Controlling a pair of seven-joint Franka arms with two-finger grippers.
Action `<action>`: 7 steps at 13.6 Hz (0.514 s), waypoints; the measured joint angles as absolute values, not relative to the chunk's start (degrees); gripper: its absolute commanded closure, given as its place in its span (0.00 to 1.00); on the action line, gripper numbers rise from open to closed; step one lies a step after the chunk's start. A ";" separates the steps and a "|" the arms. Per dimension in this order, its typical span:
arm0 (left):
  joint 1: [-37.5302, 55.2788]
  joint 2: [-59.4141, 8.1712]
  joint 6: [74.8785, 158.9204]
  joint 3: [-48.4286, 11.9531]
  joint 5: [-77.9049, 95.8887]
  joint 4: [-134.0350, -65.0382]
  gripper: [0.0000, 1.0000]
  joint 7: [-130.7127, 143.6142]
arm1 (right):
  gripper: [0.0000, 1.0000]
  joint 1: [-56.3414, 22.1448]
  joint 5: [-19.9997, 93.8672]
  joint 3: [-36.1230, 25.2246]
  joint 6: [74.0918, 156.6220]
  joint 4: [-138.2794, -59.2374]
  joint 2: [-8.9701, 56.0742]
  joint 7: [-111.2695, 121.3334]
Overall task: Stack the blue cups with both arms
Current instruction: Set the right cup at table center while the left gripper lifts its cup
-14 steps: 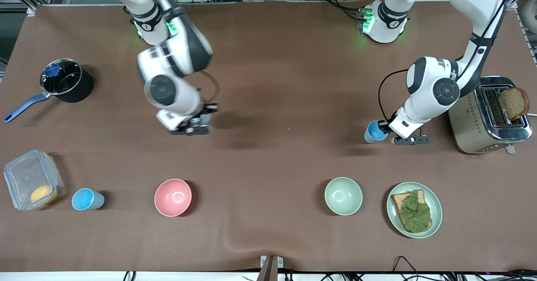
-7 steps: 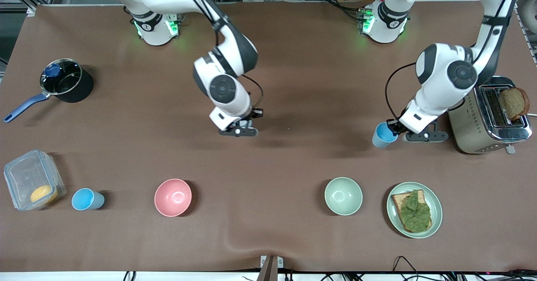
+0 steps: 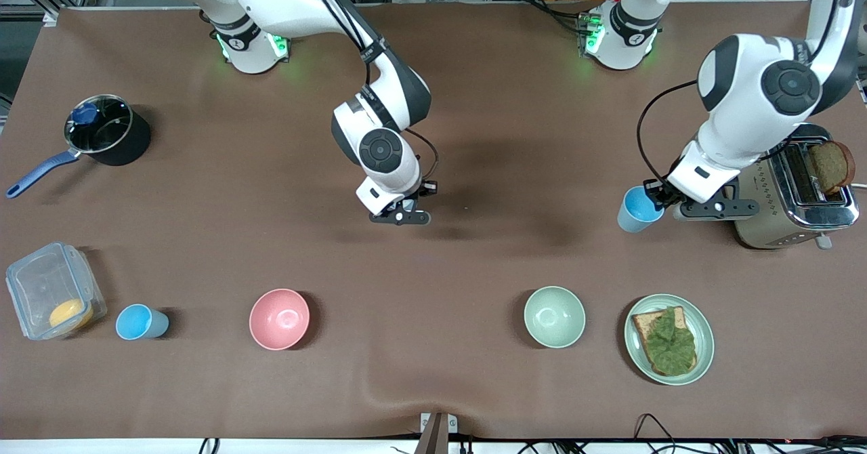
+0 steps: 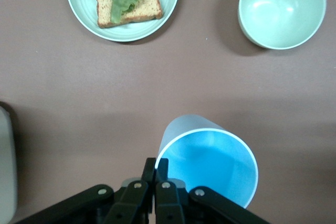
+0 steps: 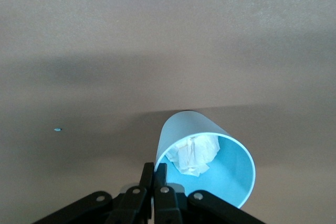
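My left gripper [image 3: 658,195] is shut on the rim of a blue cup [image 3: 637,209] and holds it above the table beside the toaster. In the left wrist view the gripper [image 4: 156,165] pinches the wall of this empty cup [image 4: 210,163]. My right gripper [image 3: 412,204] hangs over the middle of the table; its cup is hidden under the wrist in the front view. In the right wrist view this gripper [image 5: 154,170] is shut on the rim of a blue cup [image 5: 233,179] with crumpled white paper [image 5: 195,154] inside. A third blue cup [image 3: 140,322] stands beside the plastic container.
A pink bowl [image 3: 279,318] and a pale green bowl [image 3: 554,316] stand nearer the front camera. A plate [image 3: 706,332] with toast and lettuce is beside the green bowl. A toaster [image 3: 769,227] holds bread. A pot [image 3: 108,132] and plastic container [image 3: 51,291] are at the right arm's end.
My right arm has swung toward the table's middle with its cup. My left gripper has risen with its cup and shifted toward the toaster.
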State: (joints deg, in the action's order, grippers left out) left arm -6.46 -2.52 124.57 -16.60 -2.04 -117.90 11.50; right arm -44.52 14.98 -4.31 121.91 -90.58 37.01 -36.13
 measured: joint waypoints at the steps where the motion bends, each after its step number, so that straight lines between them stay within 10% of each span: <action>1: -6.39 -2.52 123.15 -16.78 -2.04 -116.67 1.00 11.52 | 0.00 -44.57 14.97 -4.30 121.91 -90.50 37.02 -36.13; 7: -6.24 -2.53 116.23 -17.69 -2.04 -110.23 1.00 11.59 | 0.00 -45.94 14.93 -5.13 120.77 -86.33 36.69 -36.15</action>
